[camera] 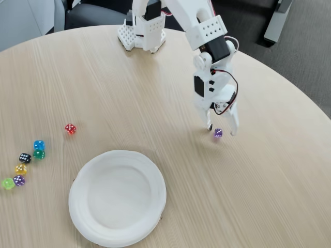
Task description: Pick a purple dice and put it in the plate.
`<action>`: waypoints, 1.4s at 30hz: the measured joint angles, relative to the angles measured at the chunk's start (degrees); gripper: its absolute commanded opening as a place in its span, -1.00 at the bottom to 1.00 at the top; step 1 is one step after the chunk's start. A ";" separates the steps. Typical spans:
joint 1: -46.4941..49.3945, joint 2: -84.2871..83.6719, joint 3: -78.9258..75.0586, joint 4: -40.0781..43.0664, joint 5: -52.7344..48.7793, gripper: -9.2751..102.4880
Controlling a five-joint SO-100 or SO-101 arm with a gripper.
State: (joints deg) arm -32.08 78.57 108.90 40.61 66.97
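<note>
A tiny translucent purple dice (218,133) lies on the wooden table to the right of centre in the fixed view. My white gripper (222,129) points down over it, open, with one fingertip on each side of the dice and small gaps between. The fingers do not appear to touch it. The white plate (118,199) is round, has a raised rim and holds nothing. It sits near the front edge, well to the left of and below the gripper.
A red die (71,128) lies alone at the left. Further left is a cluster of several dice, among them blue (39,145), green (39,154), black (25,157), yellow (21,169), lime (8,183) and another purple one (19,180). The arm's base (142,32) stands at the table's far edge.
</note>
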 measured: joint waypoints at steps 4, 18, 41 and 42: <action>0.00 0.00 0.00 0.00 0.00 -0.59; 0.00 0.00 0.18 0.00 0.44 -0.67; 0.00 0.09 0.18 0.18 1.14 -0.83; 0.00 0.09 0.18 0.18 1.14 -0.83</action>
State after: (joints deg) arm -32.08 78.66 109.07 40.78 68.12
